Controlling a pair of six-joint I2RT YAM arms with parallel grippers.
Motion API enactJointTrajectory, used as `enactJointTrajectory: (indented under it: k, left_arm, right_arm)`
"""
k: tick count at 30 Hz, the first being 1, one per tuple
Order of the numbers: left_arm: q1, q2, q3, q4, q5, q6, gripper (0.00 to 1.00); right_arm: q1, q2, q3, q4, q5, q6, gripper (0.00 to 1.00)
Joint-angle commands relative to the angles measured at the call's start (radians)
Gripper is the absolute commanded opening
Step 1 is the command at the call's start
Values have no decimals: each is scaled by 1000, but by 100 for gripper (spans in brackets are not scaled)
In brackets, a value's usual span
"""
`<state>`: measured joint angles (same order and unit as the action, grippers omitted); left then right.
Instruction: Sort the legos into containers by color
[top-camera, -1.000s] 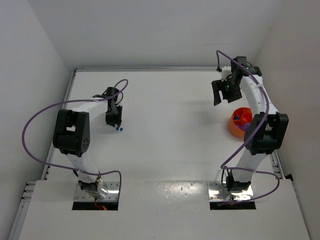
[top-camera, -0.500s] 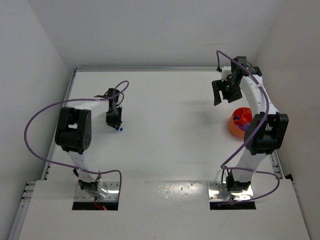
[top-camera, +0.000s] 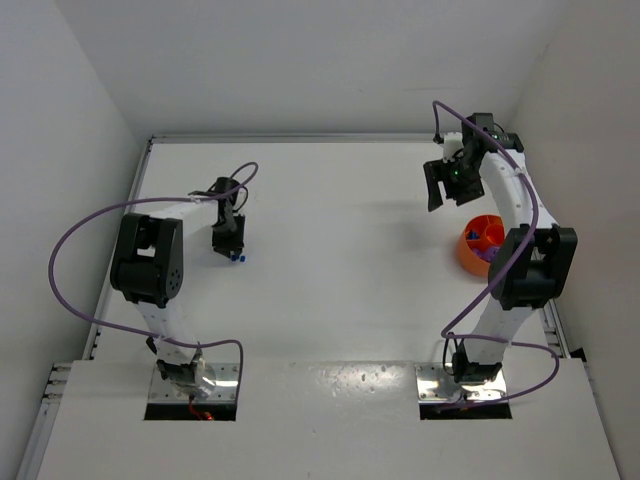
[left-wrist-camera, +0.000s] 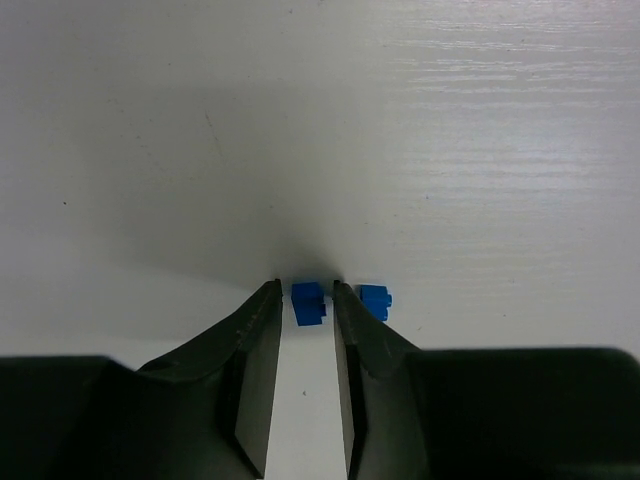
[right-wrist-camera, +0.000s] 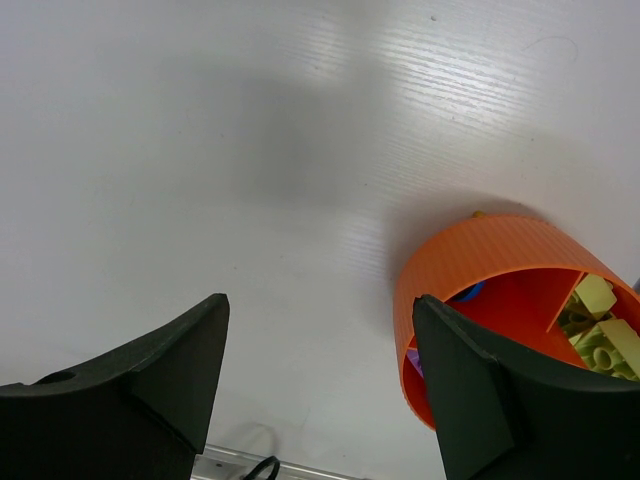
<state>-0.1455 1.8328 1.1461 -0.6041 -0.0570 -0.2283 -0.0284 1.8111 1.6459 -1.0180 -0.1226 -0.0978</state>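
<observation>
1. Counter (top-camera: 340, 280): white, walls on 3 sides. Both arms are bolted at the near edge.
2. Left arm (top-camera: 150, 265) reaches fwd to the left-centre of the counter. Right arm (top-camera: 522, 225) runs up the right side, and in the top view its elbow covers part of the tub.
3. Orange tub (top-camera: 466, 252): round, upright, on the counter at the far right, just beside the right arm. Ribbed outer wall (right-wrist-camera: 480, 262), with dividers inside.
4. Right gripper (top-camera: 446, 192): held above the counter, past the tub and a bit toward centre. Its fingers (right-wrist-camera: 170, 370) are spread wide w/ nothing between them. In the wrist view the tub sits partly behind one finger, not betw. the two.
5. Left gripper (top-camera: 228, 240): down at the counter, pointing at the surface. Its fingers (left-wrist-camera: 255, 360) are only narrowly apart and straddle a brick. A thin strip of counter shows on each side of the brick, so no grip is visible.
6. Lime-green legos (right-wrist-camera: 600, 335): piled in one tub compartment. Sth blue and sth purple show in other compartments, too hidden to detail.
7. Blue lego (left-wrist-camera: 308, 303): on the counter, betw. the left fingertips.
8. Second blue lego (left-wrist-camera: 375, 300): on the counter just outside one left finger, near the 1st and not touching it. Both are well apart from the tub.
</observation>
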Motion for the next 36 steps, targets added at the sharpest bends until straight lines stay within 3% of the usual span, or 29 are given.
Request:
enactJointTrajectory:
  k: [1, 25, 36]
  left_arm:
    - [-9, -30, -15, 3, 0, -8, 33]
    - [-9, -69, -54, 3, 19, 1, 30]
    - [0, 9, -17, 12, 19, 1, 25]
  right_arm:
    - [7, -41, -7, 15, 8, -6, 74]
    - [7, -59, -26, 15, -2, -6, 74]
    - [7, -59, -26, 15, -11, -6, 74]
